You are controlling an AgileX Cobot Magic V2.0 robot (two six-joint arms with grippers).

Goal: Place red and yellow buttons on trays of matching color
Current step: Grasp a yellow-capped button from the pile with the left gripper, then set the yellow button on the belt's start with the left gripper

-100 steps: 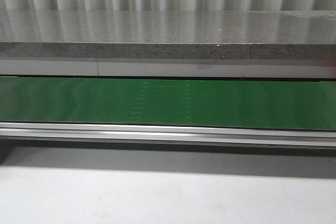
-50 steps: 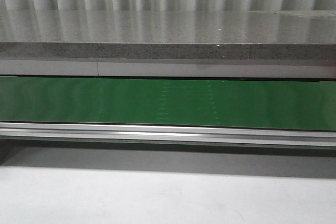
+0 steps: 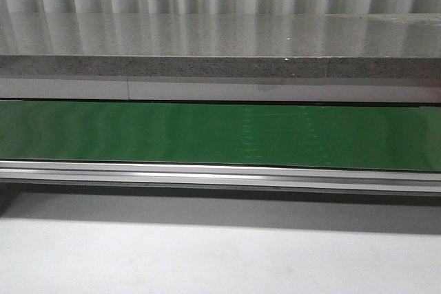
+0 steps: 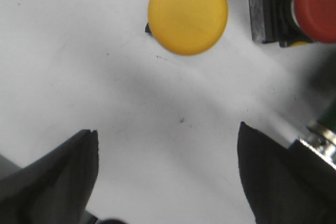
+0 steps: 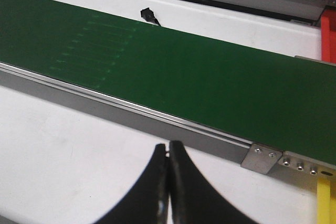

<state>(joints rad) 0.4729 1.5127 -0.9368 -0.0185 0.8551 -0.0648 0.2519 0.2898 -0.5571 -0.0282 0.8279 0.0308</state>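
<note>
The left gripper (image 4: 168, 177) hung spread wide over the yellow button (image 4: 188, 12); the right gripper (image 5: 168, 153) pointed, pinched together, toward the green belt (image 5: 210, 77).

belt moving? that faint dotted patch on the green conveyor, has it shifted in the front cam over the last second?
Yes. The dotted patch on the green belt has slid rightward against the fixed aluminium rail, from about centre to right of centre.

One yellow button (image 4: 188, 12), one red button (image 4: 316, 4), one green belt (image 3: 220, 134)
</note>
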